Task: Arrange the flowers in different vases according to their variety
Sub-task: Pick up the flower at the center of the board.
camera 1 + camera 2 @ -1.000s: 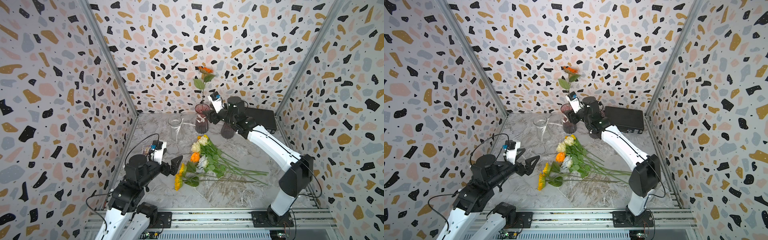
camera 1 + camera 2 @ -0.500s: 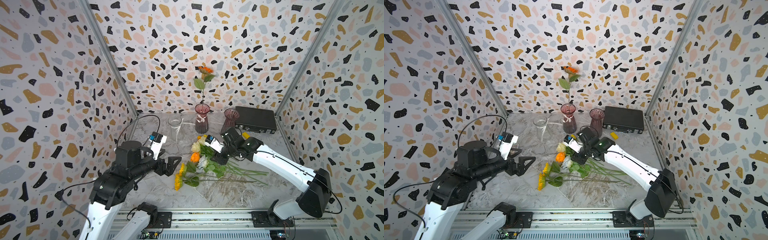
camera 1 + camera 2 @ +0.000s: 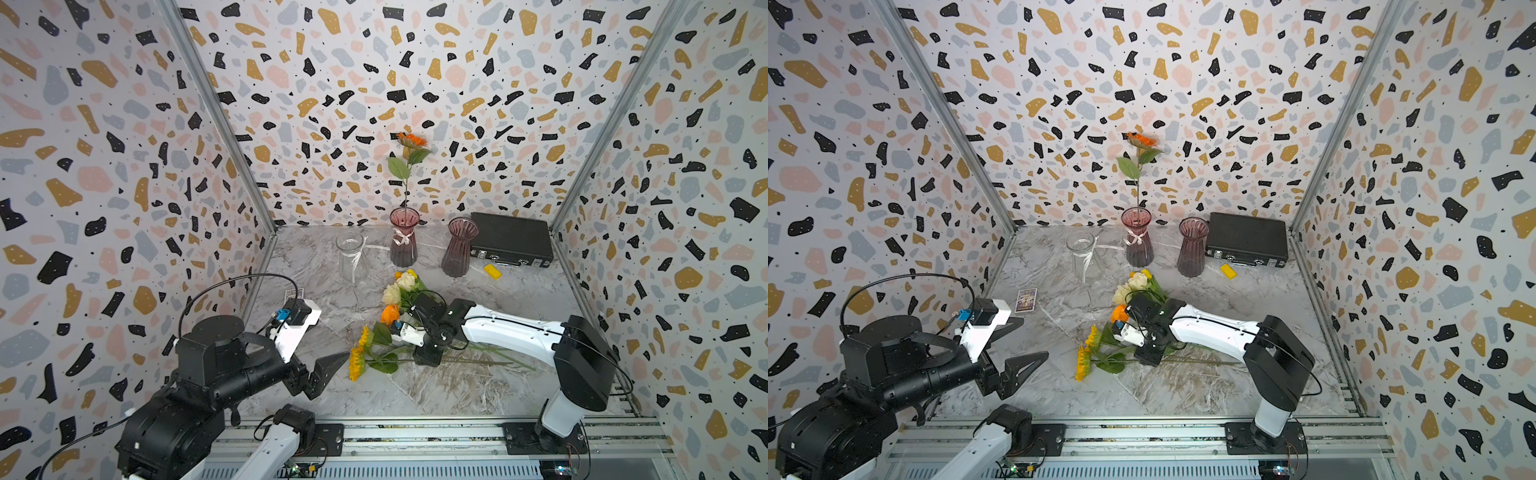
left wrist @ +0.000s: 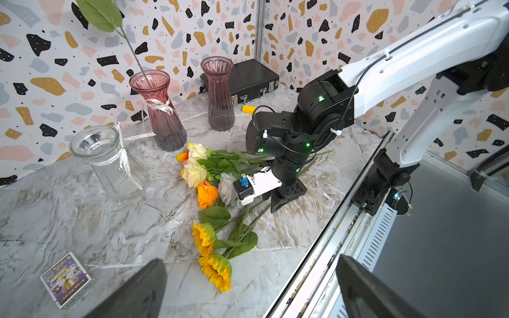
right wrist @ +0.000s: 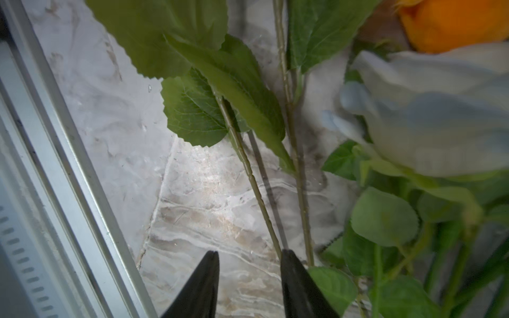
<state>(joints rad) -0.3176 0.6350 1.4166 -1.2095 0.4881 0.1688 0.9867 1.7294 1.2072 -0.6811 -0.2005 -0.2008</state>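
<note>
On the right gripper (image 5: 248,256) the jaws are sitting slightly apart, clamping nothing, a green stem (image 5: 256,192) grazing one fingertip (image 5: 290,265), low over the flowers (image 3: 381,333) heaped on the table (image 3: 415,395). The left gripper (image 3: 328,368) is hanging near that heap, jaws spread wide. Beyond the heap three vases (image 3: 459,249) are standing, the ribboned vase (image 3: 403,245) holding one orange sunflower (image 3: 411,140)

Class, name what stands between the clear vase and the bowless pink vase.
The pink vase with the white bow, holding one orange flower, stands between the clear vase and the bowless pink vase; both top views show it.
</note>
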